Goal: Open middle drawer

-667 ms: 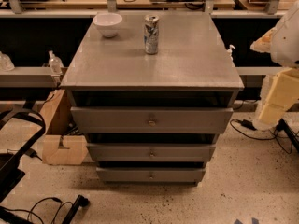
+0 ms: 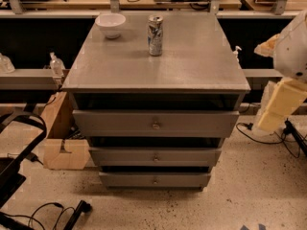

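Observation:
The grey cabinet [image 2: 158,66] stands in the middle of the camera view with three drawers. The middle drawer [image 2: 124,156] is a slim grey front with a small brass knob [image 2: 155,157]; it sits in line with the others and looks shut. Above it is the taller top drawer [image 2: 115,123], below it the lowest slim drawer [image 2: 124,179]. My arm shows at the right edge as a white joint [image 2: 293,47] and a cream part. The gripper [image 2: 268,121] hangs low at the right of the cabinet, well apart from the knob.
A white bowl [image 2: 110,24] and a drinks can [image 2: 155,28] stand on the cabinet top. A wooden box [image 2: 62,150] sits on the floor at the cabinet's left. A black frame [image 2: 14,171] and cables [image 2: 48,212] lie at lower left. A cable [image 2: 259,138] runs at right.

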Robot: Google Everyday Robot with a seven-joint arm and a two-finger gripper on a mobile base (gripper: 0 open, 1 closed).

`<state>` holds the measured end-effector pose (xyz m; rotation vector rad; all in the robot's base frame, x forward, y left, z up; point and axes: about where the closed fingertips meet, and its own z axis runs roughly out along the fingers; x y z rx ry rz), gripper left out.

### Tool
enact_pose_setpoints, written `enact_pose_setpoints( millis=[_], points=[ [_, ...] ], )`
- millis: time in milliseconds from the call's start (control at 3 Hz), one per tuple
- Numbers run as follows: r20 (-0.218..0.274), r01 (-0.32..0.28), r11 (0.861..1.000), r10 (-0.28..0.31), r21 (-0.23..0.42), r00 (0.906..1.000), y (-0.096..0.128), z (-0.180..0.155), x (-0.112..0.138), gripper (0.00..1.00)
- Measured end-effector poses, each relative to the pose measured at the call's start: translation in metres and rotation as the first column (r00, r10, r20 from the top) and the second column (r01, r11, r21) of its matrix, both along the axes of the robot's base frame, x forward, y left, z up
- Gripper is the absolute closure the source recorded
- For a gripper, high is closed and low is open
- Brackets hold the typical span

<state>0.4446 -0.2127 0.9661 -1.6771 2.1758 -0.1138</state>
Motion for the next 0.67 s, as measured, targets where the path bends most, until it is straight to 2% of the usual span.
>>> enact_pose_setpoints(
  millis=[333,667],
  points=[
    [0.041,-0.001,0.999,-0.001,0.055,0.9992,0.005,-0.041,0.001,0.0],
    [0.071,0.014,0.997,-0.019,0.081,0.9973,0.013,-0.113,-0.002,0.0]
  ],
)
